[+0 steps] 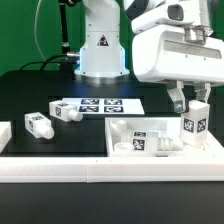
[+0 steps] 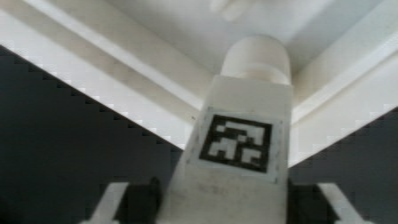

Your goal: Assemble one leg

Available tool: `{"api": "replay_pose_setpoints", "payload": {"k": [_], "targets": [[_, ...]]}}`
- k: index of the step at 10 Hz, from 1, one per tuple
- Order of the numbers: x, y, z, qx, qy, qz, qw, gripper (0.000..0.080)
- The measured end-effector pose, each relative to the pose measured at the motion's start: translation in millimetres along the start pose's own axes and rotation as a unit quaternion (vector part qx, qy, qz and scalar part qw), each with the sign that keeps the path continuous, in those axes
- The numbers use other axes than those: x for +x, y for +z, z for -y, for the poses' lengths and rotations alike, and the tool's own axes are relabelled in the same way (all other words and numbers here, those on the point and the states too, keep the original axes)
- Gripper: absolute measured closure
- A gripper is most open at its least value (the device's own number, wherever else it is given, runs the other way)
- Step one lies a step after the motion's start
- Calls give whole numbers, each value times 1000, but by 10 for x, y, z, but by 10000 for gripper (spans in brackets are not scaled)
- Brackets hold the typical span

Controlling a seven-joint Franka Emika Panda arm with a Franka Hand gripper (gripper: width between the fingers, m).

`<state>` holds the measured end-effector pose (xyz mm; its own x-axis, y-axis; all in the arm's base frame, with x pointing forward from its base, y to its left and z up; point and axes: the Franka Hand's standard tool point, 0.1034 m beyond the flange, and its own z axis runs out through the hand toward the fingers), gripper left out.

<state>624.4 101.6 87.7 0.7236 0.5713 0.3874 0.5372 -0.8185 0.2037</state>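
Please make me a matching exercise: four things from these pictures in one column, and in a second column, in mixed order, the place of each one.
Things
1. raised leg
2. marker board
3. panel
4. robot base

Places
A. flat on the black table, in front of the robot base
B. between the fingers of the gripper
C. at the back of the table
D. at the exterior view's right, below the gripper

Pairs: 1-B, 2-A, 3-D, 4-C

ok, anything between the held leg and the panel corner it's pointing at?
Nothing visible. The tool holds the leg right at the white panel's corner. A second leg lies on the panel toward the exterior view's left, clear of that corner.
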Motion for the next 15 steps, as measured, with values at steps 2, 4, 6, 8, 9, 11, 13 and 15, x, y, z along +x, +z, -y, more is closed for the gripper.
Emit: {"api": "replay_pose_setpoints", "payload": {"k": [2, 4, 6, 8, 9, 11, 13, 15], "targets": [[28, -73, -4, 4, 1, 12, 1000, 303], [97, -264, -62, 15, 24, 41, 999, 160], [117, -280, -87, 21, 36, 54, 998, 151], [74, -278, 4, 41, 44, 109, 992, 151], [52, -288, 26, 54, 59, 143, 986, 151], [71, -279, 71, 80, 98, 233, 964, 151], [114, -201, 61, 101, 122, 243, 957, 151], [80, -190, 5, 102, 116, 243, 958, 151]]}}
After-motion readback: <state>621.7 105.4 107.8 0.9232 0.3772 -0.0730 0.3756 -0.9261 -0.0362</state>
